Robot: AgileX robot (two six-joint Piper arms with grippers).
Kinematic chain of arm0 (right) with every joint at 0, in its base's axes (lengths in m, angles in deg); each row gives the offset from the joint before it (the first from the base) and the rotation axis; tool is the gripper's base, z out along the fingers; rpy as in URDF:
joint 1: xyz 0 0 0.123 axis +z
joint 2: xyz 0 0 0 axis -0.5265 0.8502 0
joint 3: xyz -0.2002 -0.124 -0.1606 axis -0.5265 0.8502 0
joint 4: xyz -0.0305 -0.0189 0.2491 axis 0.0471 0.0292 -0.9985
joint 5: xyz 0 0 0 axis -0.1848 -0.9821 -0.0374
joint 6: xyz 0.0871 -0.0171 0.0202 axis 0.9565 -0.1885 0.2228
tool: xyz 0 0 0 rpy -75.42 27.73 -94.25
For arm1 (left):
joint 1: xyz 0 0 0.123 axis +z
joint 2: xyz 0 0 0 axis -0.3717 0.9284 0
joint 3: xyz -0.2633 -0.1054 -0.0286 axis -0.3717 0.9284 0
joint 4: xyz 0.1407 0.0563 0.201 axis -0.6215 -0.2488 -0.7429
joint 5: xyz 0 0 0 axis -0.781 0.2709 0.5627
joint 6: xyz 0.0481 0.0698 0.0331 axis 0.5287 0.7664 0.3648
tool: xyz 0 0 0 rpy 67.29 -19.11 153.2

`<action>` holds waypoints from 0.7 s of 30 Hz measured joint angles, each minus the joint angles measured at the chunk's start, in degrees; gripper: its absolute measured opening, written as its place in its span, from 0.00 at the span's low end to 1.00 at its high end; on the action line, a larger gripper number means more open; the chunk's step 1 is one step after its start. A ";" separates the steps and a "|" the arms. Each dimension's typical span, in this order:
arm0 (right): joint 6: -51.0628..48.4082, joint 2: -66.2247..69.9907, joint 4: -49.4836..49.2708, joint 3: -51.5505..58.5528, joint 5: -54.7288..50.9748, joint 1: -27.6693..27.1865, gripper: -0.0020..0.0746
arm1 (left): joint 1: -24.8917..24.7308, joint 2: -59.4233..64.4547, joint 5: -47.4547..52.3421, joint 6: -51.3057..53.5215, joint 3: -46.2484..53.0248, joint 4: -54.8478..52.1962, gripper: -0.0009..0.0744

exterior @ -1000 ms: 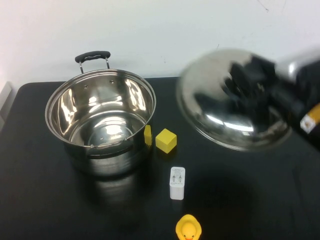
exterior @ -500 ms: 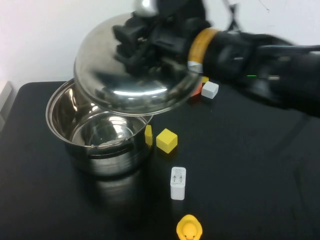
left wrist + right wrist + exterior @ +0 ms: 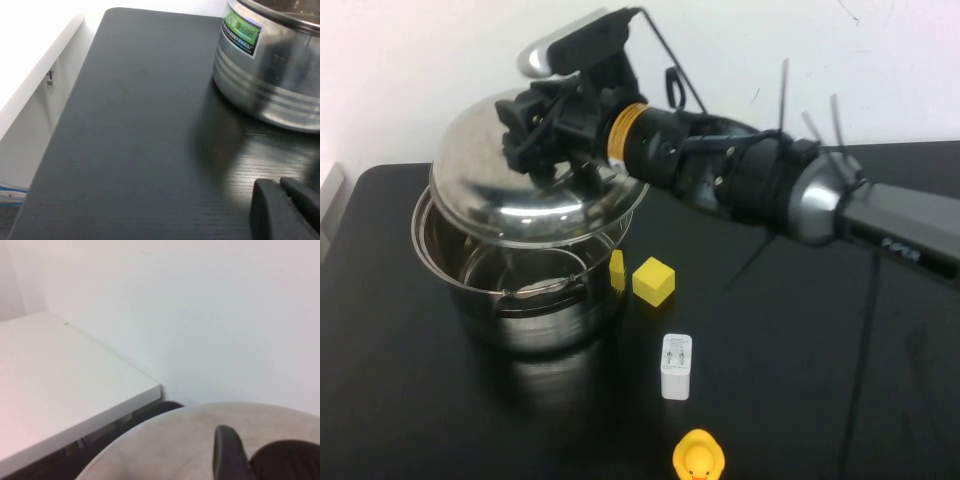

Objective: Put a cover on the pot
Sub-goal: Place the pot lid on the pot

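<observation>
One lid (image 3: 525, 185): swung across from my right, now tilted over the pot (image 3: 535, 300) — not seated.
Right gripper (image 3: 535, 130): clamped on its handle.
Left gripper (image 3: 287, 210): low beside the pot, closed.

The pot (image 3: 520, 270) and its lid (image 3: 525, 185) are polished, mirror-bright metal (a glossy paper label (image 3: 241, 27) sticks to the pot wall). The bench (image 3: 800, 380) is matt black with faint wood grain. The right gripper (image 3: 535, 125) looks matt black plastic.
</observation>
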 joint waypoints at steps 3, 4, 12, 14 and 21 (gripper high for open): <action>0.30 1.71 2.11 -1.19 -0.12 0.63 0.46 | 0.00 0.00 0.00 0.00 0.00 0.00 0.01; 0.39 2.14 2.74 -1.59 -0.24 0.85 0.46 | 0.00 0.00 0.00 0.00 0.00 0.00 0.01; 0.69 3.31 3.98 -2.09 -0.68 1.52 0.46 | 0.00 0.00 0.00 0.00 0.00 0.10 0.01; 0.69 3.43 4.42 -2.09 -0.68 1.52 0.46 | 0.00 0.00 0.00 0.00 0.00 0.10 0.01; 0.69 3.43 4.56 -2.09 -0.53 1.52 0.46 | 0.00 0.00 0.00 0.00 0.00 0.10 0.01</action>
